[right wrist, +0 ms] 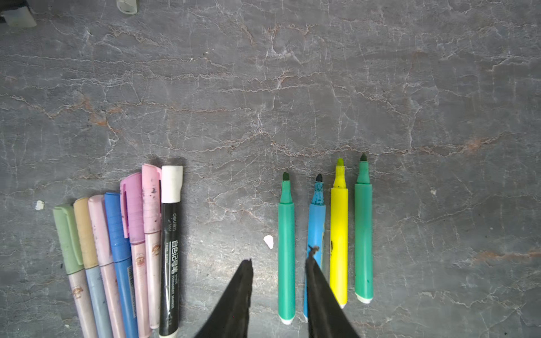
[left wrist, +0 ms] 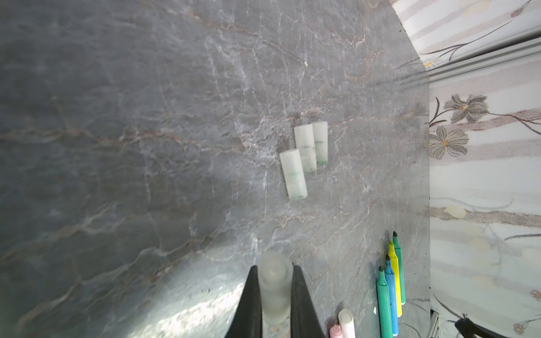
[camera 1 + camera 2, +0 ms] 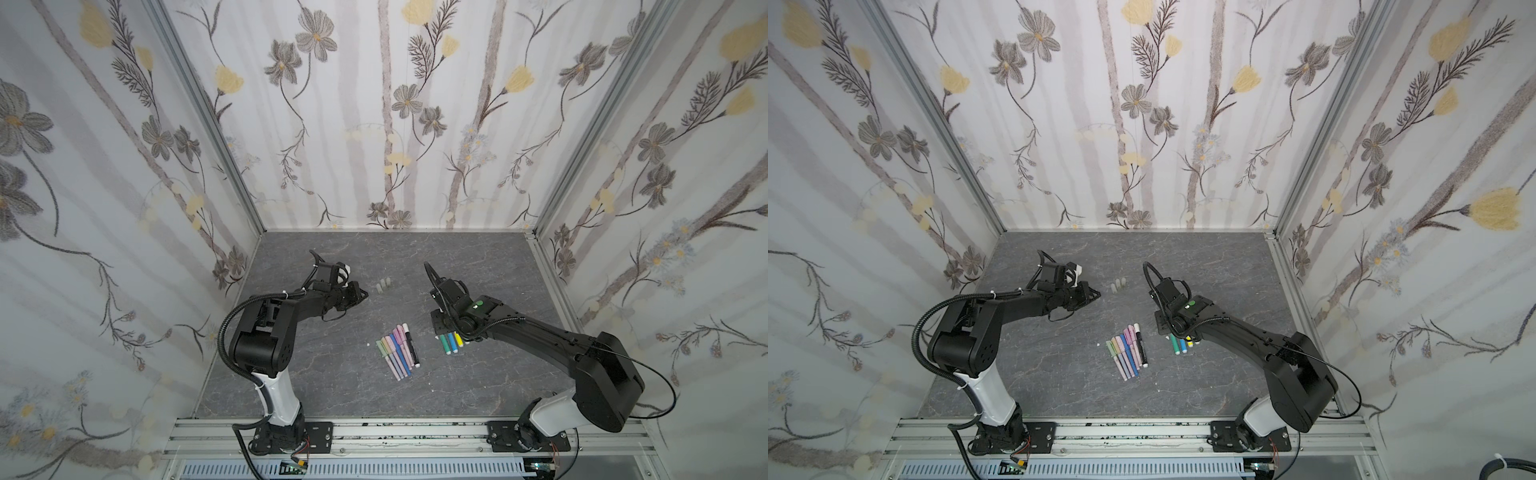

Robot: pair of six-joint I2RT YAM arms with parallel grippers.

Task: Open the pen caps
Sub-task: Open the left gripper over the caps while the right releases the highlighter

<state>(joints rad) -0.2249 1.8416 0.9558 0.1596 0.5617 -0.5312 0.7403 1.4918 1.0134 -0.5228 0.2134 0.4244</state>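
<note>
Pen caps (image 3: 383,284) lying loose, three translucent ones, rest on the grey table (image 3: 332,386) just to the right of the left gripper (image 2: 275,267) and slightly farther back. They lie close together side by side, with their long axes running roughly near to far.

A fourth cap (image 2: 275,292), also translucent, is clamped between that gripper's fingers. Its long axis runs along the fingers and one end pokes out past their tips toward the loose three.

The other caps sit on the capped pens (image 1: 120,234), a row of seven packed side by side at the middle of the table. Their capped ends point far, and the barrels lean a little leftward toward the far end.

To the right of that row lie four uncapped pens (image 1: 339,234): two green, one blue and one yellow. They are parallel, with their bare tips pointing far.

The right gripper (image 1: 280,259) hangs over their near halves with its jaws apart and nothing clamped. One green pen shows in the gap, and the blue one passes under a finger.
</note>
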